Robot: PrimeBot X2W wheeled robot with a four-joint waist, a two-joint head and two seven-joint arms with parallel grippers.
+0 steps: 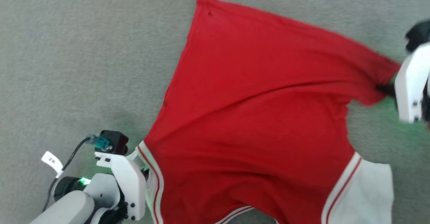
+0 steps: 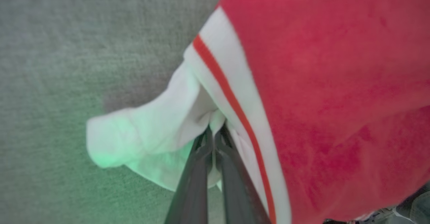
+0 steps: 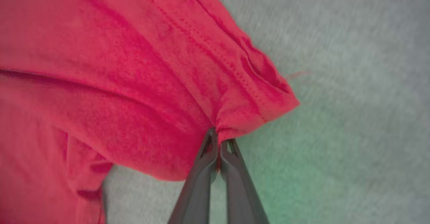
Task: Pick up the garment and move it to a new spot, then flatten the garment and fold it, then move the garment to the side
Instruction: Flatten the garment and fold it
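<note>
The garment (image 1: 255,116), a red T-shirt with white sleeves, is spread over the grey surface (image 1: 84,66) and pulled taut between my arms. My left gripper (image 2: 213,131) is clamped on one white sleeve (image 2: 144,133), just beside the striped trim (image 2: 231,93). My right gripper (image 3: 218,140) is clamped on a bunched corner of the red hem (image 3: 255,93), well apart from the left.

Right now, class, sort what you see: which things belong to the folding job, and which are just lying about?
Belongs to the job: red garment; left tool, shut on its white sleeve; right tool, shut on its red corner.
Just lying about: grey carpet; white label on a black cable.
</note>
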